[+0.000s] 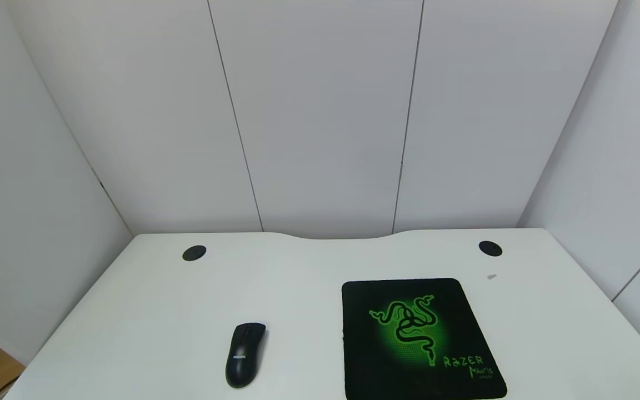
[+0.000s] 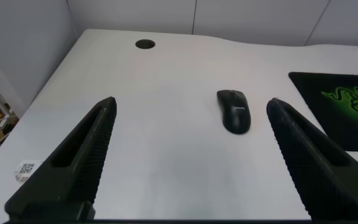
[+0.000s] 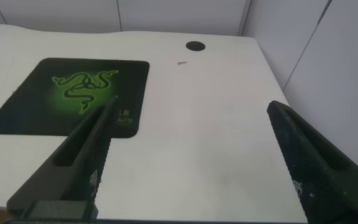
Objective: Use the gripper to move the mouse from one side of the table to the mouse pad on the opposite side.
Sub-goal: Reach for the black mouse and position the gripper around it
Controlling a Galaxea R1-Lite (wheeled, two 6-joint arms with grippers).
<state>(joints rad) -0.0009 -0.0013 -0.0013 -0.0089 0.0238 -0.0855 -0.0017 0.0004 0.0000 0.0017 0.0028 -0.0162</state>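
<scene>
From my left wrist camera the left gripper (image 2: 188, 155) stood wide open above the near edge of the table (image 1: 148, 289), its two fingers (image 2: 79, 155) spread with the mouse (image 2: 234, 110) showing between them, farther out and untouched. My right gripper (image 3: 194, 162) was likewise open, held over bare table on the right, nearer than the mouse pad (image 3: 55, 102).

The mouse (image 1: 245, 354) lay flat on the left half, its length running away from me, well apart from the mouse pad (image 1: 417, 339) on the right half. I judged it light, rigid and glossy enough to slip, so I meant to pinch it across its narrower sides at mid-length, low on the shell. Beyond, two grommets (image 1: 194, 253) sat near the far edge.
</scene>
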